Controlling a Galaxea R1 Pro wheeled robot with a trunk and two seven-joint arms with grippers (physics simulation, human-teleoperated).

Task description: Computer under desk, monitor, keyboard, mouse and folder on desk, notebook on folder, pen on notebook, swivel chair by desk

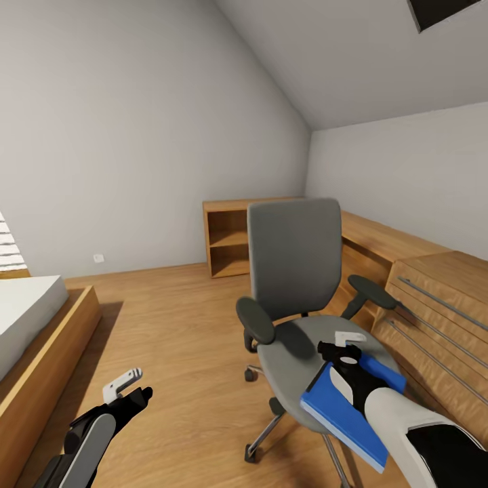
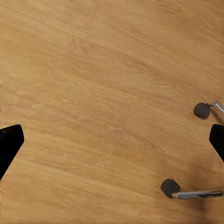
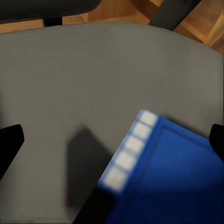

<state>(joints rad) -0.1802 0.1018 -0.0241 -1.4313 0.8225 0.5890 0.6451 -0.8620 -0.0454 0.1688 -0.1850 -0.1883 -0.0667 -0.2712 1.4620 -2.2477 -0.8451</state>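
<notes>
The right gripper [image 1: 348,347] is hovering over the folder [image 1: 347,413], fingers spread, gripping nothing. The folder is lying on the swivel chair [image 1: 295,271] seat, overhanging its front edge. The left gripper [image 1: 127,388] is hanging open and empty above the floor [image 1: 176,325]; beyond, an open-shelved wooden cabinet [image 1: 227,238] is standing against the wall.
</notes>
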